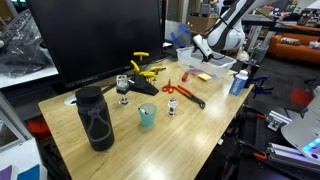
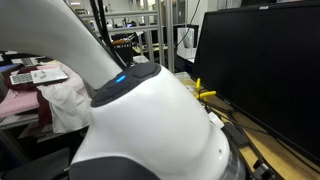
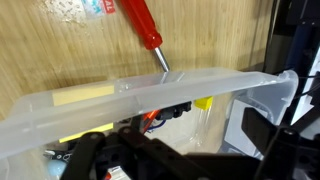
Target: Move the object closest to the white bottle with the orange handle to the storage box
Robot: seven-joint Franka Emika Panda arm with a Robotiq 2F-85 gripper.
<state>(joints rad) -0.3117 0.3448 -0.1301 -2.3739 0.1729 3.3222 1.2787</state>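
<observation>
1. Your hand (image 1: pixel 199 48) hangs in the upper right of an exterior view, over the left end of the storage box (image 1: pixel 218 63). It is wide open, though it is small there, and the wrist view shows only dark shapes along the bottom edge.
2. The storage box sits toward the upper right of the bench (image 1: pixel 190 130). In the wrist view its clear wall runs across the middle of the frame, with yellow and dark items showing through.
3. The white bottle (image 1: pixel 238 82) stands upright at the right edge of the bench, just below and right of the box in the frame.
4. A screwdriver (image 3: pixel 140 22) with a red-orange handle lies on bare wood at the top of the wrist view. Its metal tip points down toward the box wall and ends close to it; you cannot tell whether it touches.
5. In the middle of the bench are a red-handled tool (image 1: pixel 172 88) and yellow T-handle hex keys. A cup (image 1: pixel 147 115) and a black bottle (image 1: pixel 95 120) stand at the lower left.
6. In an exterior view the arm (image 2: pixel 150 120) fills most of the frame and hides the hand and box. A monitor (image 2: pixel 260 60) is at the right.
</observation>
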